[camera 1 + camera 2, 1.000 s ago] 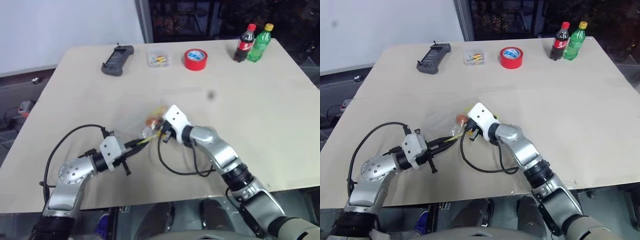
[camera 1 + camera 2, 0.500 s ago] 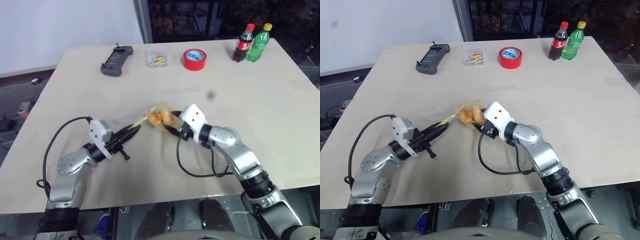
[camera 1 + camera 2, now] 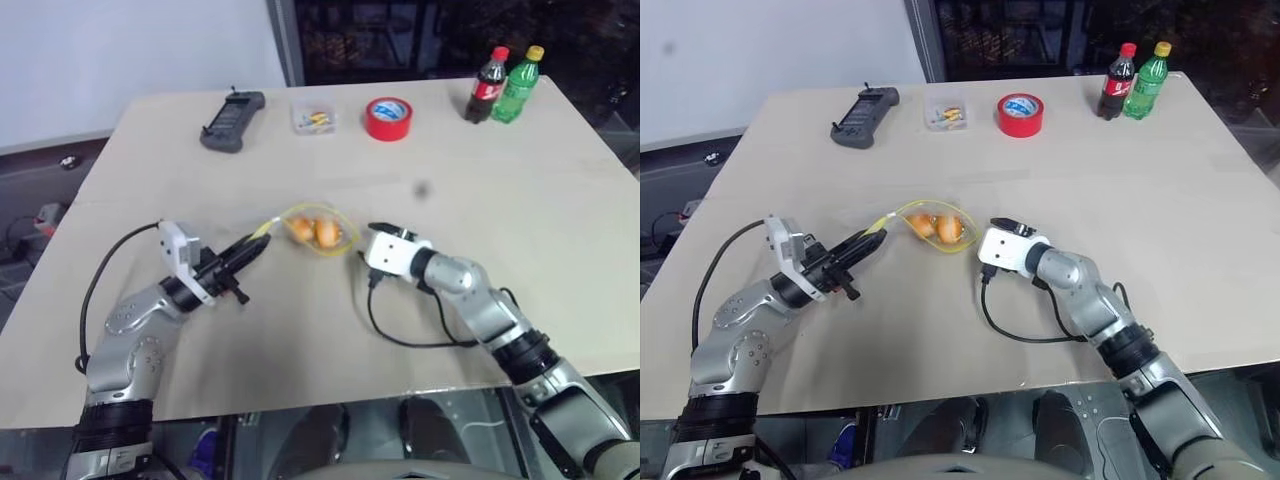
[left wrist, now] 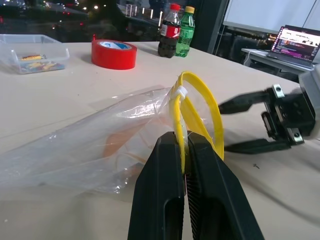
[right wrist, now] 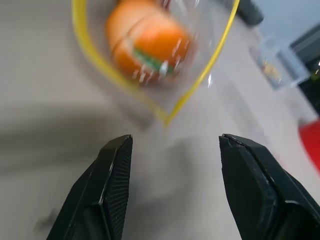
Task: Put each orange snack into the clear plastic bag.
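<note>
No writing can be read on any label; the cola bottle (image 3: 487,86) shows only a red band and the green bottle (image 3: 519,83) a yellow cap. They stand touching near the far right edge of the bench (image 3: 560,200).

Counted: two orange snacks (image 3: 314,231), both lying inside the clear plastic bag (image 3: 318,230) near the middle of the bench; two bottles; one red tape roll (image 3: 389,118); one small clear box (image 3: 315,118) of yellow bits; one dark handheld controller (image 3: 233,120). The box, the roll and the controller sit in a row along the far edge.

The left hand (image 4: 186,150) is clenched on the bag's yellow seal strip (image 4: 200,107), holding the mouth up in a loop. The right hand (image 5: 170,187) is released, its fingers spread and holding nothing, just beside the bag's mouth and apart from it.

The right half of the bench and the near strip lie bare, apart from the bottles, the tape roll, both arms and their trailing cables.
</note>
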